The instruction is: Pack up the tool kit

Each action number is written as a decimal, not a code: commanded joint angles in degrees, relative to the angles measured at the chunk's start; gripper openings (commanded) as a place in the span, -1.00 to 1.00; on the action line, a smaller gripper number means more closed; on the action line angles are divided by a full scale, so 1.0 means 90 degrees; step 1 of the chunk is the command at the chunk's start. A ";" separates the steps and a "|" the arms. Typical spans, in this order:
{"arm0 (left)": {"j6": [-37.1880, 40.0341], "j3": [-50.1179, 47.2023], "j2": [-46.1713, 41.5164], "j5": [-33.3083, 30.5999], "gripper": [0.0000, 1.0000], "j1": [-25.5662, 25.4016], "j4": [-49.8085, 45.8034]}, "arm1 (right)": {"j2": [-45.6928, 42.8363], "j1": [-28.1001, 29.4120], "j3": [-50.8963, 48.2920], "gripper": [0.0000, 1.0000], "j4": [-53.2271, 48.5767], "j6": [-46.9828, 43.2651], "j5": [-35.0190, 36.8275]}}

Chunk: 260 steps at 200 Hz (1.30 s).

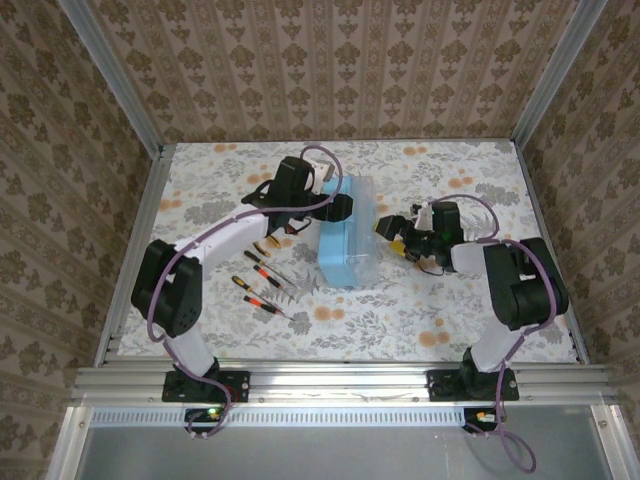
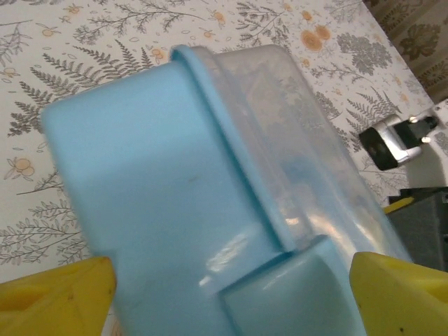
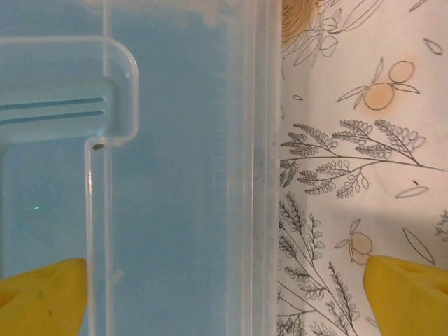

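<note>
The tool kit's light-blue case [image 1: 345, 240] stands on its long edge mid-table, opaque blue half to the left and clear half to the right. My left gripper [image 1: 338, 208] reaches over its far end. In the left wrist view the case [image 2: 161, 175] fills the whole gap of that gripper [image 2: 233, 280], with both yellow fingers open above it. My right gripper [image 1: 392, 232] sits at the case's right side. It [image 3: 227, 287] is open, one finger over the clear wall [image 3: 175, 210] and the other over bare table. Several red-black screwdrivers [image 1: 265, 280] lie left of the case.
The floral tablecloth [image 1: 450, 310] covers the table, with aluminium frame posts and patterned walls around it. Part of the right arm [image 2: 395, 143] shows beyond the case in the left wrist view. The screwdrivers lie beside the left arm's forearm.
</note>
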 commanded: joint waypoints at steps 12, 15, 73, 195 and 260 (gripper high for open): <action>0.0115 0.0126 0.0321 -0.0197 0.77 -0.0010 -0.0625 | -0.0126 -0.0090 -0.0142 1.00 -0.1742 -0.0475 0.0976; 0.0106 0.0122 0.0321 -0.0197 0.77 -0.0015 -0.0629 | -0.0149 -0.0101 -0.0131 1.00 -0.1770 -0.0494 0.0983; 0.0152 -0.0025 0.0194 -0.0295 0.77 0.0004 -0.0710 | -0.0944 -0.0134 0.0448 1.00 -0.3075 -0.1141 0.1605; 0.0445 0.0304 -0.0139 -0.0538 0.77 0.0024 -0.1240 | -0.1883 -0.0203 0.1389 1.00 -0.3703 -0.2163 0.0810; 0.0475 0.0699 -0.0216 -0.0523 0.75 -0.0137 -0.1660 | -0.1487 0.0054 0.1985 1.00 -0.3461 -0.2075 0.0398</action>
